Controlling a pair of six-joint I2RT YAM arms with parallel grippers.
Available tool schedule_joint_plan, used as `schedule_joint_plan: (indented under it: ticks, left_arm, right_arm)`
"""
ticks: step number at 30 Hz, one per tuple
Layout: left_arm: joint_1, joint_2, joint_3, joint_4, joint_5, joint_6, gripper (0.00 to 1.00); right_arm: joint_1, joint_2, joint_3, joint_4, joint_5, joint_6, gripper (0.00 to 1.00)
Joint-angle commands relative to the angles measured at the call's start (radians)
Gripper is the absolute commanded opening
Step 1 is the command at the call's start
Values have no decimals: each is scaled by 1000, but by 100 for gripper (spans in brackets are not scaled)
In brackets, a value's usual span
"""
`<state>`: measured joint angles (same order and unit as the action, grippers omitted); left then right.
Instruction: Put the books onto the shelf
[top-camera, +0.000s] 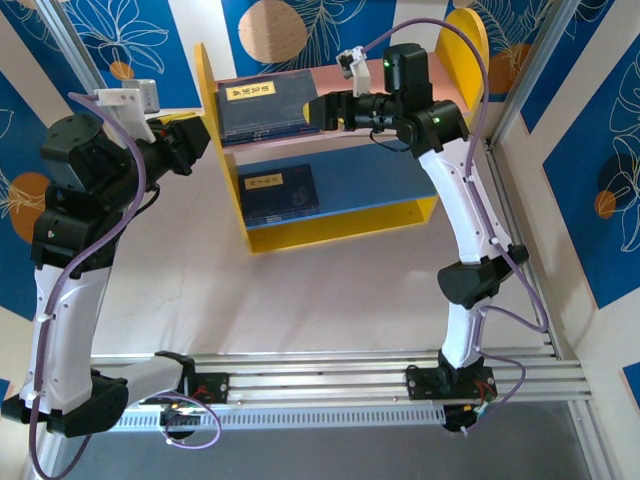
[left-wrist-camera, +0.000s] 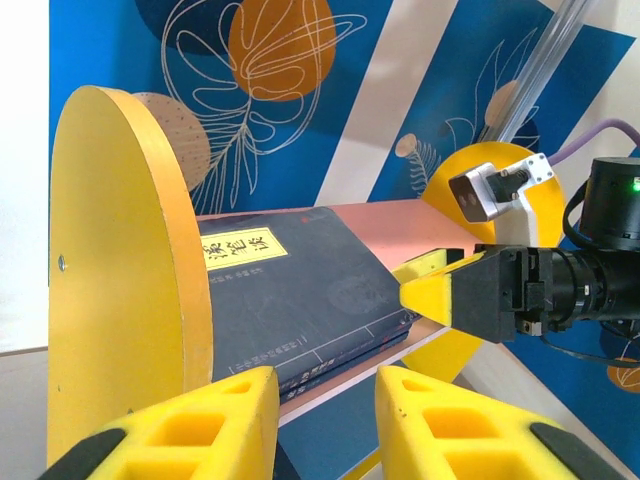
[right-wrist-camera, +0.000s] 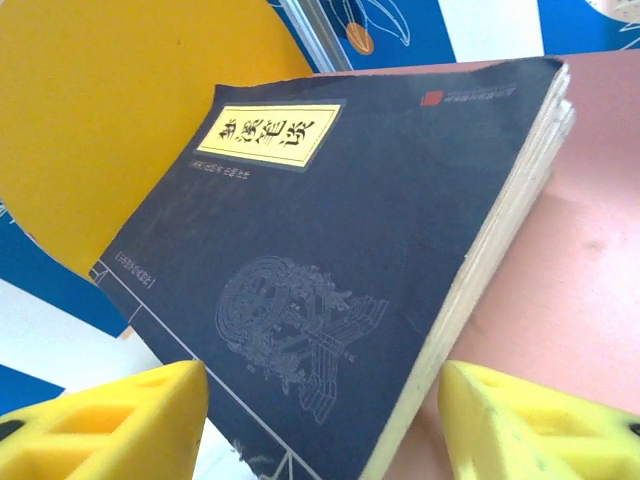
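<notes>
Navy and flat, the upper book (top-camera: 262, 105) lies on the pink upper board (right-wrist-camera: 590, 250) of the shelf (top-camera: 340, 223), close against the left yellow panel (left-wrist-camera: 120, 290), its long side running along the board from panel to panel; a second book (top-camera: 278, 192) lies towards the left end of the blue lower board (top-camera: 370, 175); the right gripper (top-camera: 320, 110) sits at the upper book's right-hand end, level with the board, fingers spread wide either side of the book's near corner and pinching nothing; the book lies straight ahead of it, towards the left panel; the left gripper (left-wrist-camera: 325, 400) hangs just outside that panel, fingers likewise apart and empty, the panel between it and the book; I'd judge the right arm the nearer, and any push would run lengthwise along the board.
</notes>
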<state>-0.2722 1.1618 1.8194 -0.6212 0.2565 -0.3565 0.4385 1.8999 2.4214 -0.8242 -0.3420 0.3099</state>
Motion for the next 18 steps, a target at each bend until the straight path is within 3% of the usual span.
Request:
schedule_joint_plan:
  ticks: [1,18]
  left_arm:
    - [6,0,-6,-11,4,21,31]
    - [5,-12,-48,-12,8,24,31]
  right_arm:
    - [-13,-62,-43,-4,25,-22,63]
    - [-23,-97,-183,136,-61,21,62]
